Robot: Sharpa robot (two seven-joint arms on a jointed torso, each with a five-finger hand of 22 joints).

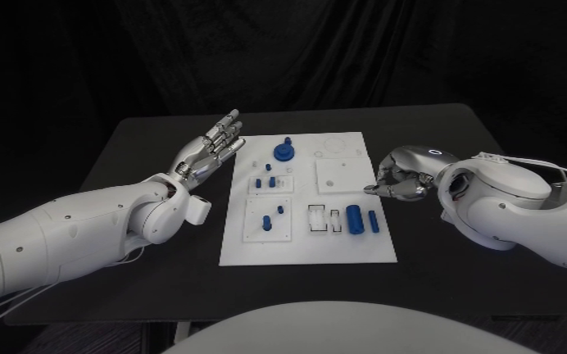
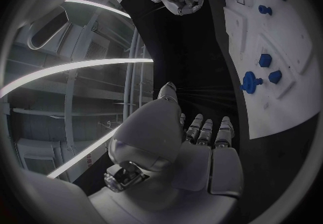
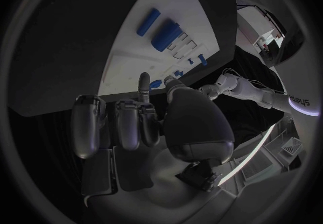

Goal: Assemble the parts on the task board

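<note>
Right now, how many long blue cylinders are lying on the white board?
2, side by side by the task board's near right corner: the thick cylinder and, right of it, the thin cylinder. The right hand overlaps the board's edge and might hide something.

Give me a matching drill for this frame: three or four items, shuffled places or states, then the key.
Items:
1. left robot hand
2. right robot hand
3. large blue plastic cylinder
4. round blue knobbed part

States or places:
A. lies at the white task board's near right
B. fingers curled, at the board's right edge
C. stands at the board's far end
D. fingers spread, left of the board

Pairs: 1-D, 2-B, 3-A, 4-C
</note>
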